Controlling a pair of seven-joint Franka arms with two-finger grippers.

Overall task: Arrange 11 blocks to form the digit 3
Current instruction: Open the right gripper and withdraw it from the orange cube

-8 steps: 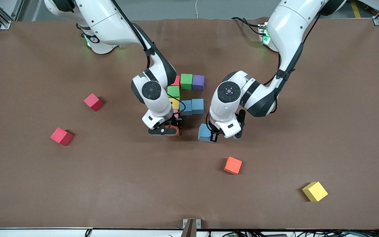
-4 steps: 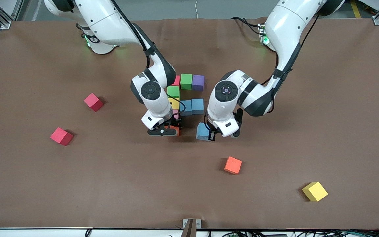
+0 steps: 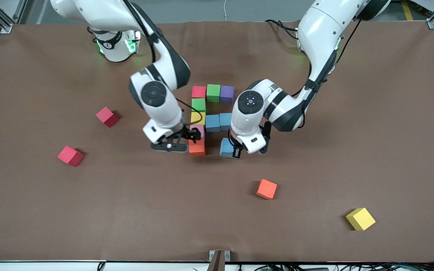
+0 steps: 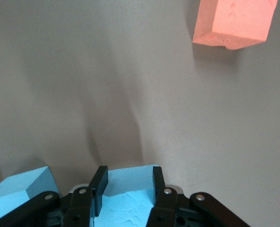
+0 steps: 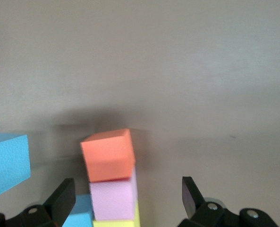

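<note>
Several blocks form a pattern mid-table: a red (image 3: 199,91), green (image 3: 213,93) and purple (image 3: 226,94) row, then a column of green (image 3: 198,104), yellow (image 3: 197,117), pink (image 3: 197,131) and orange (image 3: 197,147). Two light blue blocks (image 3: 218,122) sit beside the yellow one. My right gripper (image 3: 170,146) (image 5: 128,189) stands open, just off the orange block (image 5: 107,155) toward the right arm's end. My left gripper (image 3: 236,150) (image 4: 129,182) is shut on a light blue block (image 3: 226,147) (image 4: 130,189), low over the table, a gap away from the orange column block.
Loose blocks lie around: two red ones (image 3: 107,116) (image 3: 70,156) toward the right arm's end, an orange one (image 3: 266,189) (image 4: 234,21) nearer the front camera, and a yellow one (image 3: 360,218) toward the left arm's end. A brown mat (image 3: 315,169) covers the table.
My right gripper has drawn back from the orange block toward the right arm's end, uncovering the column. My left gripper has carried the light blue block closer to the pattern.
</note>
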